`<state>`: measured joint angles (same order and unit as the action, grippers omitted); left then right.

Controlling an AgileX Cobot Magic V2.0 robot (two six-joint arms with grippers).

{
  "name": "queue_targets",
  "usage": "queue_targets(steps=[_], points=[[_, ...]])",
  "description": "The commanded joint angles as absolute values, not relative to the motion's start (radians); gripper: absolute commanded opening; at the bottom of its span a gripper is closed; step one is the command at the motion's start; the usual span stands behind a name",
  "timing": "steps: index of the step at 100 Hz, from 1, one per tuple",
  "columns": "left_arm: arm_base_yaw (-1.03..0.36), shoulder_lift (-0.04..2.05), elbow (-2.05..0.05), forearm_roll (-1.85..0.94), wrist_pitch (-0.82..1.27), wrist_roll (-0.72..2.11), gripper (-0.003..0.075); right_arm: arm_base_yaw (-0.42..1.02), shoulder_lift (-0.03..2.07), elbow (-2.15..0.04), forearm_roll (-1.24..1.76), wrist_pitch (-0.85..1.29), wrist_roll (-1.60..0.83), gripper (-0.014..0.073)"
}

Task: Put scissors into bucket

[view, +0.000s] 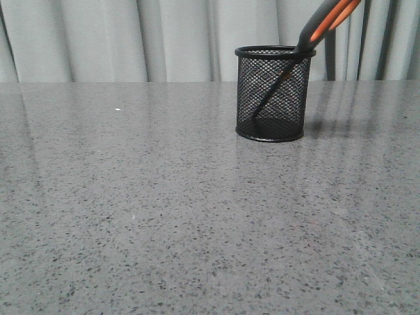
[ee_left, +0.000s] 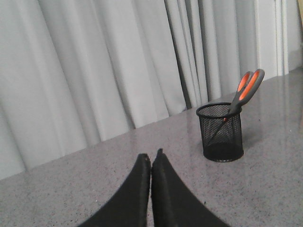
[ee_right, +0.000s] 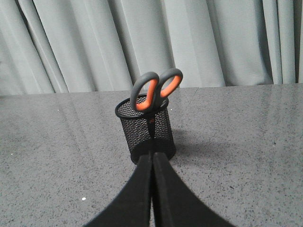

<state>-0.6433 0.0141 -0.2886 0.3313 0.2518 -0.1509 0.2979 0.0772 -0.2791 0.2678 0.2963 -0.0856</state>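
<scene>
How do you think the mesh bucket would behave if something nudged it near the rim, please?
The bucket looks light, being thin wire mesh, so it would probably slide easily on the smooth table. The scissors lean out over its rim, handles high, so it may tip towards that side.
</scene>
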Motion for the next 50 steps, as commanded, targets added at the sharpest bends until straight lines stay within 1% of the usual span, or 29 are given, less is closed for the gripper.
queue_targets(steps=[1,50], points=[[-0.641,-0.019,-0.291,0.319,0.144,-0.164,-0.0021,0.299,0.054,-0.282,0.279,0.207,-0.090,-0.0054],[-0.641,-0.027,-0.281,0.319,0.144,-0.163,-0.0021,0.299,0.052,-0.276,0.279,0.209,-0.090,-0.0054]])
